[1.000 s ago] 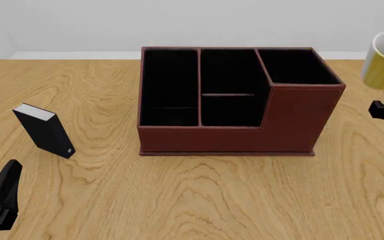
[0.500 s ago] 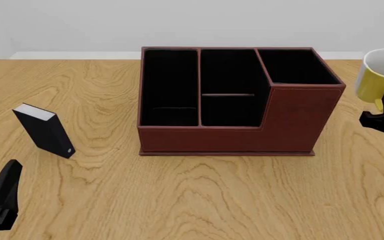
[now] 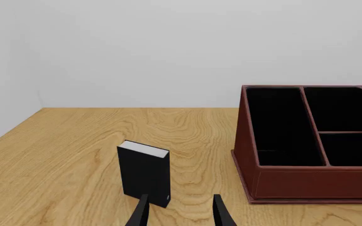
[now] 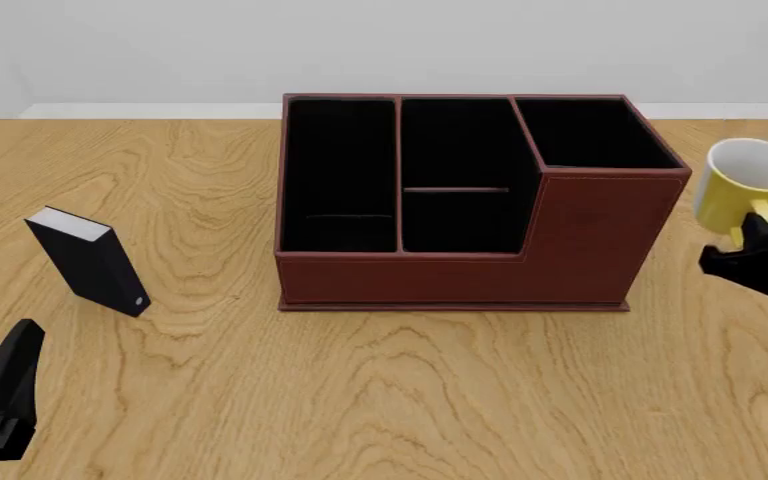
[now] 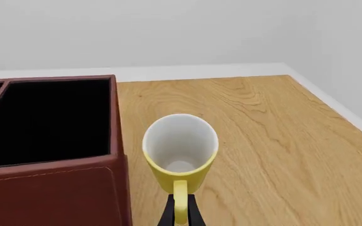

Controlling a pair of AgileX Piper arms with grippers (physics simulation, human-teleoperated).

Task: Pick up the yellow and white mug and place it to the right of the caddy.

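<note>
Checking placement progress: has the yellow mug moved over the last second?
Yes. In the front view the yellow and white mug has dropped lower and slightly leftward, nearer the caddy.

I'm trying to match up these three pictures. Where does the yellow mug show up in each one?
Front view: the yellow and white mug is at the far right, beside the caddy, held by its handle in the right gripper.
Right wrist view: lower centre, mug next to the caddy's tall end.
Left wrist view: not in it.
Shared landmark: the caddy.
</note>
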